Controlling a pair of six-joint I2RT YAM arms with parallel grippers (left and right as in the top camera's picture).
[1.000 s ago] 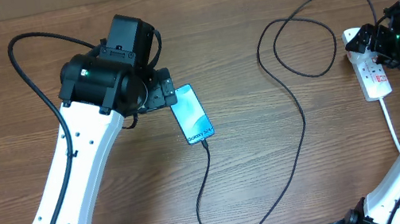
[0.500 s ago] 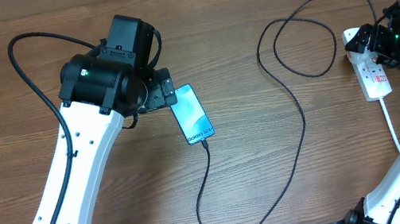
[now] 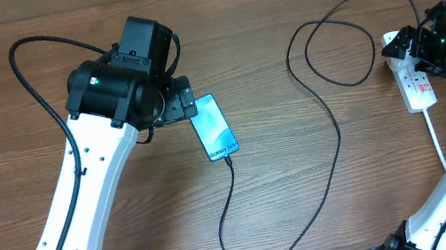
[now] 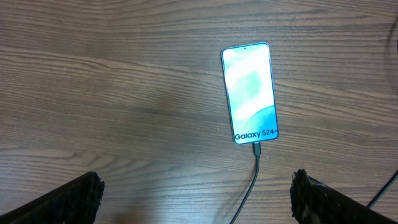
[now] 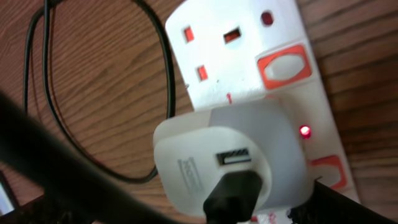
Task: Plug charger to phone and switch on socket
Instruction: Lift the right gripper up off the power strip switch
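Observation:
The phone [image 3: 212, 128] lies screen-up and lit left of centre, and right of centre in the left wrist view [image 4: 249, 92]. The charger cable [image 3: 333, 157] is plugged into the phone's lower end [image 4: 256, 148] and loops across the table to the socket [image 3: 418, 85]. In the right wrist view the black plug [image 5: 233, 196] sits in a white adapter [image 5: 205, 155] on the socket [image 5: 230, 62]. A small red light [image 5: 304, 131] glows beside it. My left gripper [image 4: 196, 200] is open, high above the table. My right gripper [image 5: 186, 211] is open over the adapter, one fingertip by a switch [image 5: 329, 171].
The socket's white cord [image 3: 437, 140] runs toward the front right, past the right arm's base. The free outlet has its own switch [image 5: 283, 67]. The black cable makes a wide loop [image 3: 340, 43] at the back right. Bare wooden tabletop [image 3: 276, 9] lies behind.

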